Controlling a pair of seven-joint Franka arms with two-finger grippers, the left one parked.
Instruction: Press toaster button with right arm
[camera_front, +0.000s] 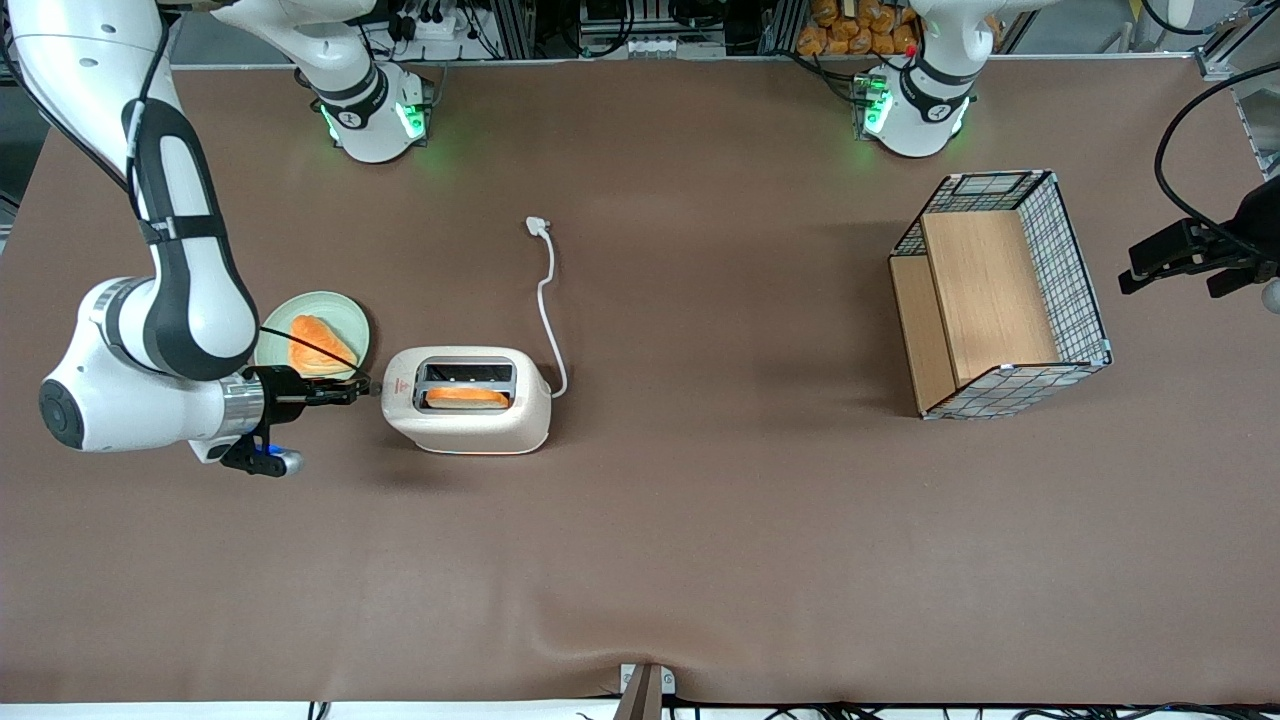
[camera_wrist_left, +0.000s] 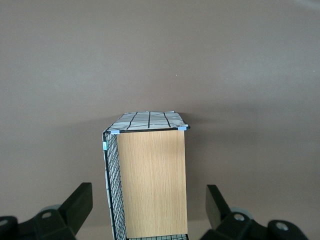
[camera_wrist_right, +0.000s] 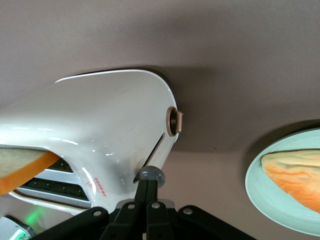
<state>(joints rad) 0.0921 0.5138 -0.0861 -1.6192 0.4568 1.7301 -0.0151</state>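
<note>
The cream-white toaster (camera_front: 465, 400) stands on the brown table with an orange toast slice (camera_front: 466, 397) in the slot nearer the front camera. It also shows in the right wrist view (camera_wrist_right: 105, 125). The grey round toaster button (camera_wrist_right: 151, 174) sticks out of a slit in its narrow end, near the red mark (camera_wrist_right: 99, 186). My right gripper (camera_front: 358, 388) is level with that end, fingers shut together. In the wrist view the gripper (camera_wrist_right: 148, 185) has its tips touching the button. The right arm (camera_front: 180, 300) reaches in from the working arm's end.
A pale green plate (camera_front: 345, 312) with an orange toast slice (camera_front: 318, 343) sits beside the gripper, farther from the front camera. A beige dial (camera_wrist_right: 175, 121) is on the toaster's end. The white cord (camera_front: 548, 300) and plug (camera_front: 538, 227) trail away. A wire basket (camera_front: 1070, 260) lies toward the parked arm's end.
</note>
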